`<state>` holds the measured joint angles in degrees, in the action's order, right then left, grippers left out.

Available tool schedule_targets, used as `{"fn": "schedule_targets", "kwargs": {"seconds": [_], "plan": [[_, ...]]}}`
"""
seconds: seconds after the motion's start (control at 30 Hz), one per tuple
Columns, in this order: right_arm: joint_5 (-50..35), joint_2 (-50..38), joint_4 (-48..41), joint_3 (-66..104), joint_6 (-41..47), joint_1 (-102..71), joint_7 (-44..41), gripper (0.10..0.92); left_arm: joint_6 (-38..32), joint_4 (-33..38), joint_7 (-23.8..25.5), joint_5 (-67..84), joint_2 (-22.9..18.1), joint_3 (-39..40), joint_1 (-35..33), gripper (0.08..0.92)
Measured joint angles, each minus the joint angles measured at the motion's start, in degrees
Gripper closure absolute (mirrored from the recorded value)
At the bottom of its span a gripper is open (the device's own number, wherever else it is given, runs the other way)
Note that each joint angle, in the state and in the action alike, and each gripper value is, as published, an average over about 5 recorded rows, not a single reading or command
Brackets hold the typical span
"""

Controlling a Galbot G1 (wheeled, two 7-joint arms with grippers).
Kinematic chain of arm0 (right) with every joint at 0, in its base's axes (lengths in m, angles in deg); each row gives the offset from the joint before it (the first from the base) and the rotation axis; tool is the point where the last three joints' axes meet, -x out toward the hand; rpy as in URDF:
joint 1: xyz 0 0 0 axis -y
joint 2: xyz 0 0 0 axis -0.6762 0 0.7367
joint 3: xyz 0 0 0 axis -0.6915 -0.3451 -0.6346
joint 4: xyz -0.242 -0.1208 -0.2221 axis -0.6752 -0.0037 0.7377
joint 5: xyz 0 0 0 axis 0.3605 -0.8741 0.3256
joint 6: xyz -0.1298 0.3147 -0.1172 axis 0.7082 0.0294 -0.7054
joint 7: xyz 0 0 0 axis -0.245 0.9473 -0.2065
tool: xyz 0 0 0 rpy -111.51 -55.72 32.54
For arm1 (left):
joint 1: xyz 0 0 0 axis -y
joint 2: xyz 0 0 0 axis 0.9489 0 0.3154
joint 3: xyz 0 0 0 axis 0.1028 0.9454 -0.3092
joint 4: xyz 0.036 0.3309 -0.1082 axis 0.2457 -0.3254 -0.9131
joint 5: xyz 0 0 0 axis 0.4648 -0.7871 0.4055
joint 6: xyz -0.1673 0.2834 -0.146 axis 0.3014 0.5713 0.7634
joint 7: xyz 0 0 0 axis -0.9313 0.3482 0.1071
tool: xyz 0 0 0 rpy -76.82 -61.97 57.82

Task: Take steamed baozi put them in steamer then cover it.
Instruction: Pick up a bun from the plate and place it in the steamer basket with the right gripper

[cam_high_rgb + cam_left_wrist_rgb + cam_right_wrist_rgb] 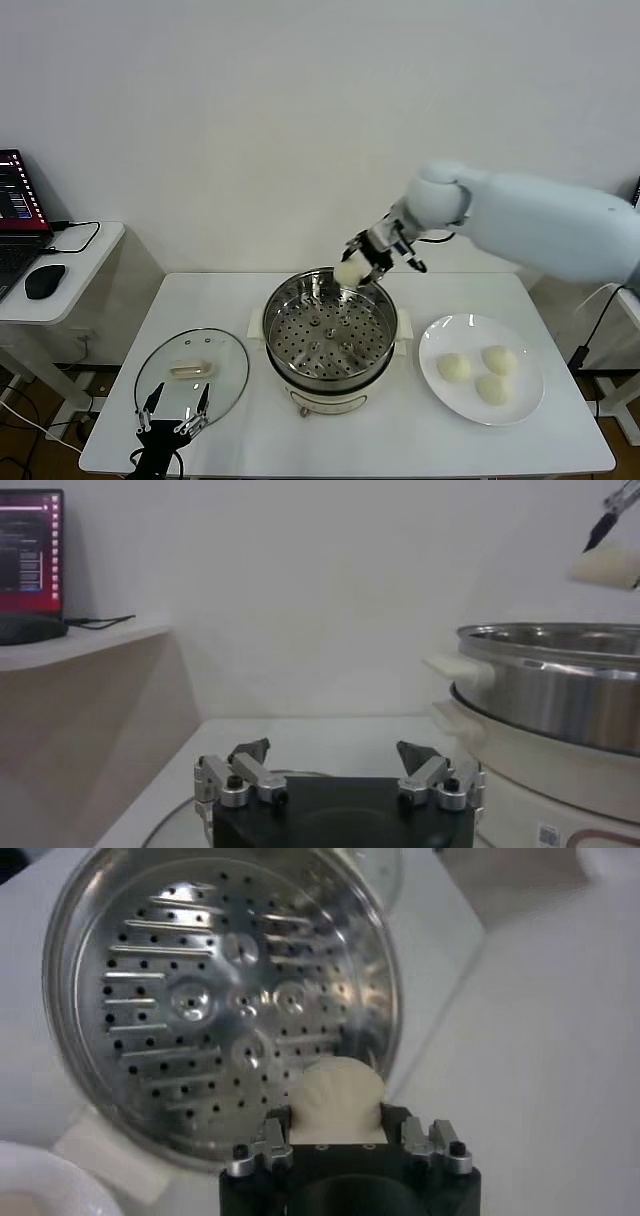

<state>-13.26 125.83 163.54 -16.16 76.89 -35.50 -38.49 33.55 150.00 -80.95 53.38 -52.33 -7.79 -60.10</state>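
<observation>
1. Right gripper (362,262) is clenched on one steamed baozi (348,272), the cream-white bun pinched between its fingers (268,1145), and it hangs above the far rim of the steamer.
2. Under it sits the steamer (329,335): a shiny steel pot on a cream-white base, mid-table. Its perforated tray (205,1008) is bare of buns, as the right wrist view shows looking straight down into it.
3. Off to the robot's right on the table (560,440), a flat white plate (435,370) carries the other three baozi (454,367), sitting close together, well apart from the steamer.
4. Over on the left, the left gripper (175,412) is held well above the table's near edge, jaws spread wide and holding nothing; its fingertips (250,752) point toward the steamer's side.
5. Right by it lies the cover (225,372), the clear glass lid with its cream-white bar handle, flat on the table beside the steamer.
6. Farther left, a side desk (90,265) carries a laptop (15,215) and a black mouse (44,281).
</observation>
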Motion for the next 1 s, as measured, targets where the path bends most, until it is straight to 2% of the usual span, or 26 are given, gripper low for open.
{"fn": "schedule_targets", "kwargs": {"seconds": [0.47,0.87,1.0], "plan": [[13.7,8.6,-6.5,-2.8,-11.3,-3.4,3.3,0.464,-0.1,-0.5,0.0,0.0,0.0,-0.7,0.7,0.177],[22.5,11.9,-10.9,-2.3,-18.6,-7.5,5.8,0.455,-0.1,-0.4,0.0,-0.1,-0.2,-0.9,0.5,0.177],[24.7,12.1,-11.8,-1.9,-20.4,-8.0,6.7,0.393,-0.1,-0.3,0.0,-0.1,-0.4,-0.8,0.4,0.177]]}}
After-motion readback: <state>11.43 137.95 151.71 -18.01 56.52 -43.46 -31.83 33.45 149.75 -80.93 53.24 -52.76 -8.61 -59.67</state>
